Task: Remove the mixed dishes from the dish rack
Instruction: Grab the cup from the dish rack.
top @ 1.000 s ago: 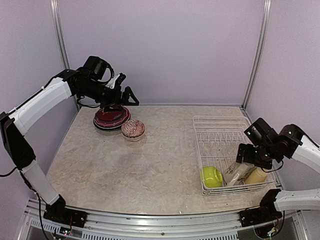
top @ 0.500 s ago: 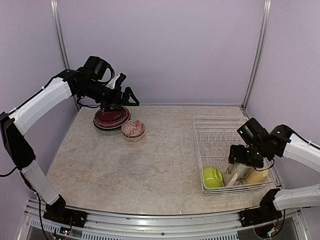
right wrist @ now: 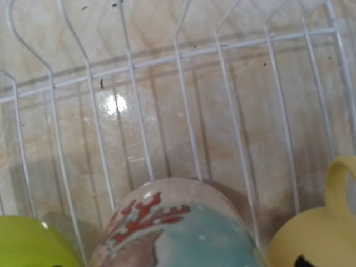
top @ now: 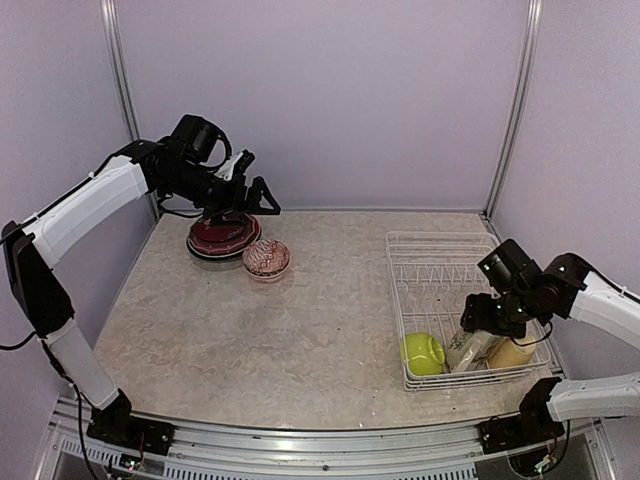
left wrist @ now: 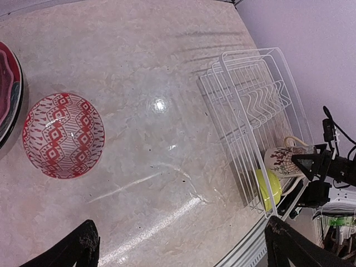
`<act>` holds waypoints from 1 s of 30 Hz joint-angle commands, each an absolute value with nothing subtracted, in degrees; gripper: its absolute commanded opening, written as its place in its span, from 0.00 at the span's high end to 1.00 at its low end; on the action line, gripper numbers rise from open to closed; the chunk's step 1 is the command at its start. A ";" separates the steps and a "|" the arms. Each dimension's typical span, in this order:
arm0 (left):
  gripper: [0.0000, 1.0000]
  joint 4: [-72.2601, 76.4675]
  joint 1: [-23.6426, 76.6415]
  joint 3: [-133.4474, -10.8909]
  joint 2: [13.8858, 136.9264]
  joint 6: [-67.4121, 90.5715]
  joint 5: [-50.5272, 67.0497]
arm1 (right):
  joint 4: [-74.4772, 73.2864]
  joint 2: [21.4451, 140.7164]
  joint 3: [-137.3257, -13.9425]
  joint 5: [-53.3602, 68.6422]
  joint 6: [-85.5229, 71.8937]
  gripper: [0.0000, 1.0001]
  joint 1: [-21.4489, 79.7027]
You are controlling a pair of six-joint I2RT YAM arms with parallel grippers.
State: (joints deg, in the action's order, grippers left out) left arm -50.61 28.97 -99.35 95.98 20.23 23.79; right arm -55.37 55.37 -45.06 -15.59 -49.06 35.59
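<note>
The white wire dish rack (top: 440, 262) stands at the right. Its near end holds a lime-green bowl (top: 423, 353), a cream mug with a red pattern (top: 468, 349) and a yellow mug (top: 513, 353). My right gripper (top: 487, 318) hangs right over the cream mug (right wrist: 178, 233). Its fingers do not show in the right wrist view. My left gripper (top: 252, 196) is open and empty above a stack of plates with a dark red one on top (top: 222, 236). A red-patterned bowl (top: 266, 258) sits beside the stack.
The left wrist view shows the red-patterned bowl (left wrist: 63, 134), the plate stack's edge (left wrist: 10, 94), the rack (left wrist: 250, 105) and the table's near edge. The right wrist view shows rack wires (right wrist: 183, 83), the lime-green bowl (right wrist: 33, 245) and the yellow mug (right wrist: 317, 233). Purple walls enclose the table.
My right gripper has come down and a little left onto the cream mug. My left arm has barely moved.
</note>
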 commanded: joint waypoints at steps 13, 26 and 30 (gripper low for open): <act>0.01 -51.36 29.62 -99.92 96.33 19.85 23.12 | -53.63 58.95 -58.46 -19.85 -42.56 1.00 35.24; 0.01 -51.11 29.82 -99.78 95.98 19.78 23.21 | -51.25 56.07 -63.12 -17.61 -42.86 1.00 34.70; 0.01 -51.02 29.82 -99.71 96.22 20.02 23.93 | -48.76 55.18 -64.47 -15.06 -43.47 1.00 34.36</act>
State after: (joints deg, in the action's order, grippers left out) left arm -50.63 29.41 -99.35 96.07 20.21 23.44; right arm -55.27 57.91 -60.53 -16.99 -42.89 35.09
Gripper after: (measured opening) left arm 0.990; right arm 0.816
